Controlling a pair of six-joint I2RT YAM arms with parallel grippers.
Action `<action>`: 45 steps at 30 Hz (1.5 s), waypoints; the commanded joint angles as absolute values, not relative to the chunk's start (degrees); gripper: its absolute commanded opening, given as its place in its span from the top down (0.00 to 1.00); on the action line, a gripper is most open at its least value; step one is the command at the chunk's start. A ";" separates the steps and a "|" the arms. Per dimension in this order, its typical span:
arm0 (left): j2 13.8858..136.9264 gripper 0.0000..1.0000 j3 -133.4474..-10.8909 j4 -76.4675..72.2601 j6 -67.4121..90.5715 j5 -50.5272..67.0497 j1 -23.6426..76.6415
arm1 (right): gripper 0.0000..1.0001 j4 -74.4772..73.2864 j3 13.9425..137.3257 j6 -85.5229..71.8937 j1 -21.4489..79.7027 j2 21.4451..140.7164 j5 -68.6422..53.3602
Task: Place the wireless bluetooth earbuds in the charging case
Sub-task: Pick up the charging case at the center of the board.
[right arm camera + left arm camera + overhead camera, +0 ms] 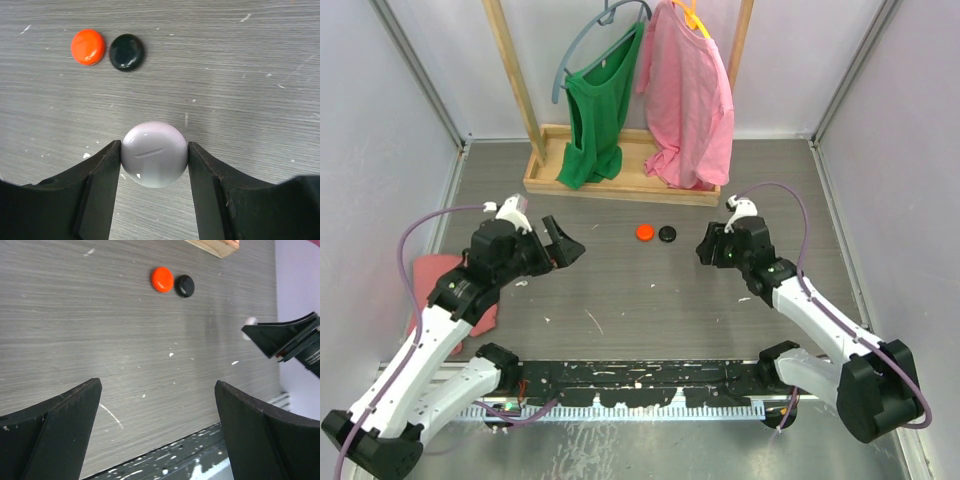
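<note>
A rack (pixel 630 187) is set at 12 o'clock on the table (pixel 640 290); a green shirt (pixel 600 110) and a pink shirt (pixel 685 100) are hung from it. A red cloth (pixel 432 270) is laid at 9 o'clock.

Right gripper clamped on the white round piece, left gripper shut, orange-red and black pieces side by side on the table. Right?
One error: the left gripper is open, wide apart and empty, per the left wrist view. Rest holds: right gripper clamped on the white round piece, orange-red piece and black piece side by side on the table.
</note>
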State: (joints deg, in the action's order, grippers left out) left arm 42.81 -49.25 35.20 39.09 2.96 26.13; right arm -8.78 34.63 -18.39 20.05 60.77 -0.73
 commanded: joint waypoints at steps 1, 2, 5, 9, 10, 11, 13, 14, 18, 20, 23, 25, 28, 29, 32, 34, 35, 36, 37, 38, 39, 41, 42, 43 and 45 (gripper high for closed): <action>45.59 0.02 -48.20 25.20 46.43 8.24 26.54 | 0.53 -0.73 32.86 -21.02 23.70 58.08 0.14; 46.65 0.02 -48.04 23.25 47.12 8.34 27.15 | 0.53 0.47 32.22 -21.28 24.57 57.95 0.48; 50.42 0.02 -47.99 18.89 48.79 7.71 29.39 | 0.53 5.02 30.95 -21.64 27.02 58.37 1.47; 56.09 0.02 -49.23 15.08 49.73 3.08 35.16 | 0.53 10.66 29.35 -20.64 30.42 59.79 2.18; 57.33 0.02 -49.76 14.58 49.74 1.63 36.74 | 0.53 11.75 29.09 -20.16 31.15 60.16 2.12; 58.90 0.02 -50.25 13.91 49.67 0.32 38.22 | 0.54 12.77 28.84 -19.67 31.79 60.50 1.92; 61.76 0.02 -51.21 12.42 49.53 -1.61 40.54 | 0.53 15.08 28.13 -19.26 33.00 60.89 1.59; 63.39 0.01 -51.76 11.68 49.75 -2.27 41.45 | 0.54 16.31 27.52 -19.62 33.57 60.76 1.28; 69.43 0.01 -55.02 9.73 49.82 -2.49 44.51 | 0.55 20.03 25.90 -20.64 36.69 60.44 1.72; 72.02 0.02 -57.30 9.84 49.16 -1.64 45.51 | 0.54 20.48 25.88 -20.57 37.91 60.93 2.52; 75.95 0.04 -60.07 10.07 48.33 -1.08 46.17 | 0.55 22.47 25.40 -20.47 39.37 61.58 2.49; 77.12 0.05 -60.68 9.21 47.75 -1.00 46.23 | 0.55 24.50 24.79 -20.33 40.34 61.83 2.47; 78.16 0.06 -61.26 8.70 46.65 -0.97 46.25 | 0.55 26.38 24.58 -19.22 41.48 61.92 1.75; 78.40 0.06 -61.34 8.64 46.19 -0.90 46.19 | 0.55 27.07 24.54 -18.76 41.76 62.07 1.53; 78.82 0.08 -61.35 8.59 44.75 -0.75 46.21 | 0.54 30.65 23.53 -17.57 42.25 62.45 0.60; 79.09 0.11 -61.39 8.54 43.81 -0.19 46.12 | 0.54 33.57 22.34 -17.28 42.34 62.73 0.22; 79.34 0.12 -61.50 8.57 43.37 0.26 46.10 | 0.54 34.69 21.92 -17.10 42.38 62.88 0.29; 79.49 0.16 -61.59 8.61 42.85 0.74 45.87 | 0.54 35.57 21.63 -16.93 42.46 62.87 0.46; 79.80 0.19 -61.59 8.55 42.45 1.37 45.65 | 0.54 36.55 21.34 -16.32 42.45 62.85 0.40; 80.03 0.21 -61.56 8.34 42.41 2.23 45.39 | 0.55 37.32 21.09 -15.86 42.52 62.92 0.40; 80.21 0.23 -61.34 7.66 42.56 3.19 44.98 | 0.55 38.04 20.91 -15.57 42.54 62.93 0.43; 80.46 0.28 -60.34 5.76 43.31 5.99 44.23 | 0.55 39.30 20.48 -15.10 42.63 63.11 0.44; 80.63 0.30 -60.11 4.78 43.60 7.31 43.90 | 0.55 39.67 20.36 -14.96 42.63 63.12 0.55; 80.81 0.31 -59.90 4.15 43.67 8.72 43.74 | 0.55 40.05 20.20 -14.87 42.63 63.18 0.67; 81.39 0.33 -59.79 3.42 43.68 11.15 43.52 | 0.55 41.07 19.77 -14.53 42.62 63.29 0.55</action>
State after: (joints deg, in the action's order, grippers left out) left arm 80.95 -58.98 9.87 44.10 5.08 44.38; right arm 33.47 20.53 -16.34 42.28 63.42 0.78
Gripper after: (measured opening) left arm 0.684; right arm 0.581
